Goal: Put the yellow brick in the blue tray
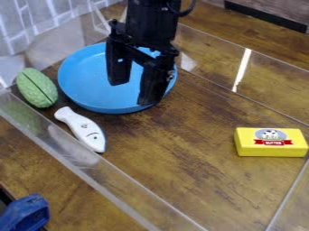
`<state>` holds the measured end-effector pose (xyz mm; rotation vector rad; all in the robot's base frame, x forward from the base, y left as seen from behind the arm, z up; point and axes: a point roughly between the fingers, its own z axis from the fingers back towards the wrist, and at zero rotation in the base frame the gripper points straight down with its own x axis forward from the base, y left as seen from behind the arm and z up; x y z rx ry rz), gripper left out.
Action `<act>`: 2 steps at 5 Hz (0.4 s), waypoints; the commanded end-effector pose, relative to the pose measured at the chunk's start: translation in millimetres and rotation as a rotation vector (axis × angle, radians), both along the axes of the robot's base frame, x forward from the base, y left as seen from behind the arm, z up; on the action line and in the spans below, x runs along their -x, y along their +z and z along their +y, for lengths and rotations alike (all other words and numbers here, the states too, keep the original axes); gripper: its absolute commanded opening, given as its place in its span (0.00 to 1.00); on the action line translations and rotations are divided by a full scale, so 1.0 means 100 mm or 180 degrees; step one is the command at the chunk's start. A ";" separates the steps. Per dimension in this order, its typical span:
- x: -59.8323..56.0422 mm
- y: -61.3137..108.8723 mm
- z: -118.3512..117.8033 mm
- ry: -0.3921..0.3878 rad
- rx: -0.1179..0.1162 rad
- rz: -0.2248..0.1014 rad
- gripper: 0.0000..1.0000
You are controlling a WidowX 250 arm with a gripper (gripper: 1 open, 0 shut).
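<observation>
Gripper [135, 83] hangs with jaws wide over one blue tray [85, 95], empty-handed; one yellow brick [272, 141] lies well apart on the wooden table [182, 180], past one white fish toy [81, 128].

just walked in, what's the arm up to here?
One arm, tool open and empty, pointing down over the blue tray. The yellow brick it's meant to put in the tray lies untouched on the table, well off to the right in this view. A white fish toy and a green ribbed toy lie left of the tray. No pick yet.
</observation>
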<state>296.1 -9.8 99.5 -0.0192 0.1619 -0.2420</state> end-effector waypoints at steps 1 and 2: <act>-0.04 0.05 -0.09 -0.0241 0.0029 -0.0141 1.00; -0.02 -0.04 -0.13 -0.0412 0.0042 -0.0109 1.00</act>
